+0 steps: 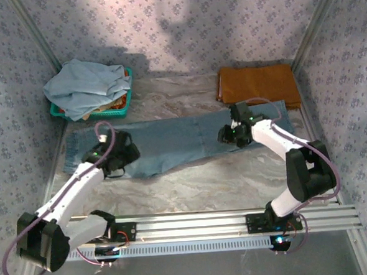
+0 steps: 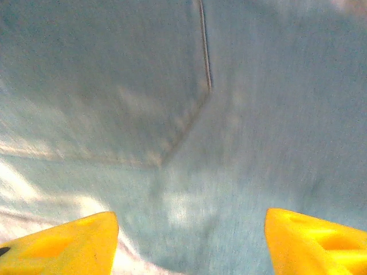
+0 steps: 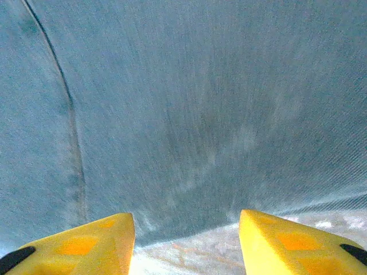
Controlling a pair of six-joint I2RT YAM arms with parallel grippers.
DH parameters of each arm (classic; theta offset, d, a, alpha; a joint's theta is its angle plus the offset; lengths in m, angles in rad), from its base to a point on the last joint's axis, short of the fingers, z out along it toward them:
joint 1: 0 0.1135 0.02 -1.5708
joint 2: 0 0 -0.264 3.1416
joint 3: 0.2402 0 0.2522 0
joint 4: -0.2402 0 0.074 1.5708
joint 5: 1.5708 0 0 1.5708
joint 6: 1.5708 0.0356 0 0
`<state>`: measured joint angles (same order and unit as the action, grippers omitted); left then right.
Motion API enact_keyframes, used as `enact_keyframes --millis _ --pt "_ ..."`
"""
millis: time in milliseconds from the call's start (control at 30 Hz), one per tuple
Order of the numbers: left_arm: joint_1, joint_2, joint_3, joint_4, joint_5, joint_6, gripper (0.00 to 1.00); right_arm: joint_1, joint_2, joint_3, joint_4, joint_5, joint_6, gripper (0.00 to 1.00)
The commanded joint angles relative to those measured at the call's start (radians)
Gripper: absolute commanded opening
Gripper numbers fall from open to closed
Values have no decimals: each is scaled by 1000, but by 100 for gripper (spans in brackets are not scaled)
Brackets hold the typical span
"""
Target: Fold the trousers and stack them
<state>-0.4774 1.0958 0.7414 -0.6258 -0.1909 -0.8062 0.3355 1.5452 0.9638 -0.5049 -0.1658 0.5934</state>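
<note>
Denim trousers (image 1: 171, 141) lay flat across your table (image 1: 205, 186) from above, with the left tool (image 1: 119, 156) and right tool (image 1: 231, 134) low over them. Your left wrist view had that tool spread above a pocket seam (image 2: 204, 51). In your right wrist view the other was spread too, perhaps touching cloth.

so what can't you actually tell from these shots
- What lies lower in the basket: top external, the heaped pale blue garment covers it.
- Whether the left gripper and right gripper touch the jeans: top external, their bodies hide the fingertips.
- Layers in the brown folded trousers: top external, too small to count.
- Fine denim stitching: both wrist views, blurred.
</note>
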Motion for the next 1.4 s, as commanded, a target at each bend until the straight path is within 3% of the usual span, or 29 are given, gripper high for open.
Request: enact_keyframes --millis 0,100,367,433,567,667,733,833,900,1167,1267,1367 --pt "-133 49 -15 6 -77 -93 68 32 -32 -84 102 -54 169 55" --pt "-196 111 -50 44 -93 -147 70 68 -23 -136 182 -102 280 58" --pt "-194 196 -116 136 -177 -169 72 111 -17 -188 321 -90 451 61" --pt "-185 210 -119 147 -195 -157 66 124 -21 -172 332 -84 466 61" --pt "-165 221 -140 184 -205 -139 45 156 9 -138 329 -48 505 61" --pt "-147 220 -144 199 -188 -111 29 157 53 -133 355 -52 537 50" --pt "-141 206 -134 181 -183 -91 19 157 54 -126 354 -46 538 31" --pt "-138 162 -123 151 -185 -55 6 160 35 -91 312 -22 511 12" --pt "-125 126 -117 132 -181 -34 0 160 19 -69 286 -10 496 8" --pt "-38 38 -117 118 -113 61 0 160 4 12 200 -32 436 17" --pt "-4 31 -117 119 -79 81 0 155 13 13 202 -57 434 29" --pt "19 36 -110 123 -45 100 0 156 19 8 206 -67 431 31"
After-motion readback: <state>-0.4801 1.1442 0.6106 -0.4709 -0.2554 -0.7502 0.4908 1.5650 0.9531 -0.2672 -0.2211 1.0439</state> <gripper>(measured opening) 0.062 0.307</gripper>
